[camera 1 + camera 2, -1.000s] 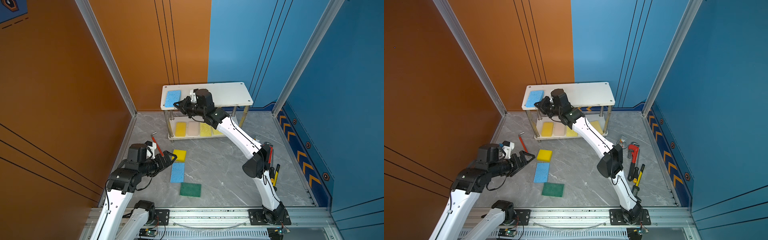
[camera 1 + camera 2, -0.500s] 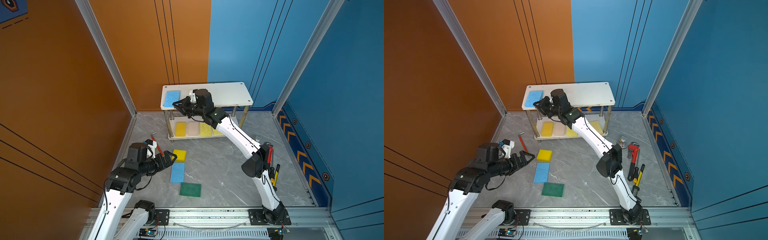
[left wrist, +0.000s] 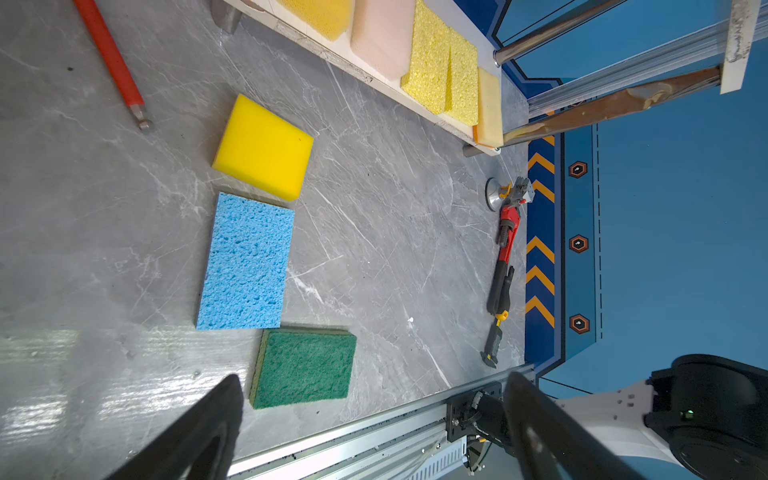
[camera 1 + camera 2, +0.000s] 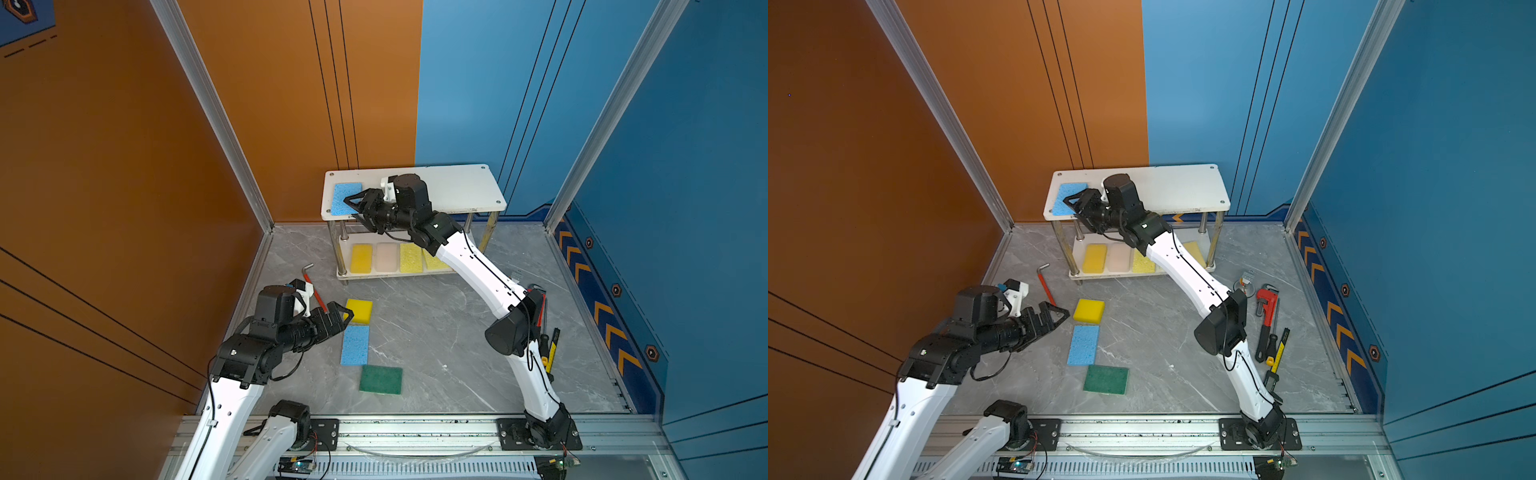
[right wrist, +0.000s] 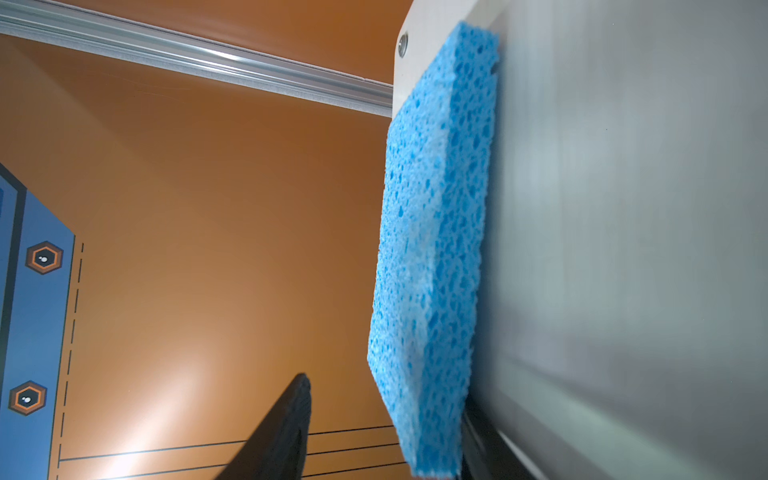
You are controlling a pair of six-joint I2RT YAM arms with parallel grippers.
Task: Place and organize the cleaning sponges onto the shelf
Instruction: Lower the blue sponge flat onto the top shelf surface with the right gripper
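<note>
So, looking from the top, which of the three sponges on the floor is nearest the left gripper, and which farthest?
1. Bright yellow sponge, just beside the tips of the left gripper.
2. Blue sponge, next along, toward the front rail.
3. Dark green sponge, closest to that rail.

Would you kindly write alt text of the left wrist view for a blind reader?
A bright yellow sponge, a blue sponge and a dark green sponge lie on the floor. Beyond, the shelf holds five more sponges on its lower board; the left pincer, open, frames the foreground.
</note>
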